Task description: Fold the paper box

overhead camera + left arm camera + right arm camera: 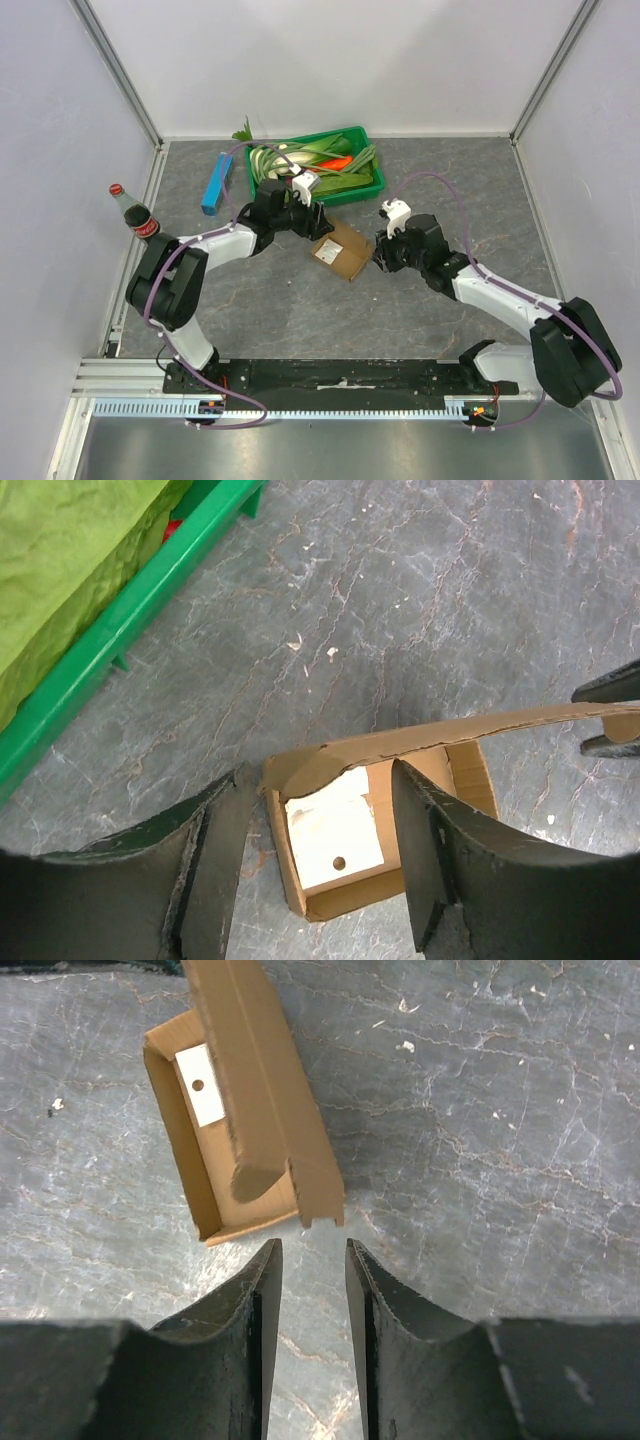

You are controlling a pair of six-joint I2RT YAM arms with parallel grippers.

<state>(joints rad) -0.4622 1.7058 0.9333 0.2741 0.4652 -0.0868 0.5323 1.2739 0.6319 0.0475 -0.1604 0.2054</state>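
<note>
We had the box [340,250] walled up, its lid [265,1070] drooping half over, untucked; left gripper [322,775] and right gripper [310,1248] both gaped, holding nothing. Closing it remained.

No legible text, brand or number appears in any view. The dark bottle with red cap [133,212], well to the left of the left pincer [318,224], carries a red label band [147,228] too small to read. The white square card [335,830] lies inside the brown cardboard paper box [450,735], between that pincer's fingers. Its visible face is blank, with one round hole.
</note>
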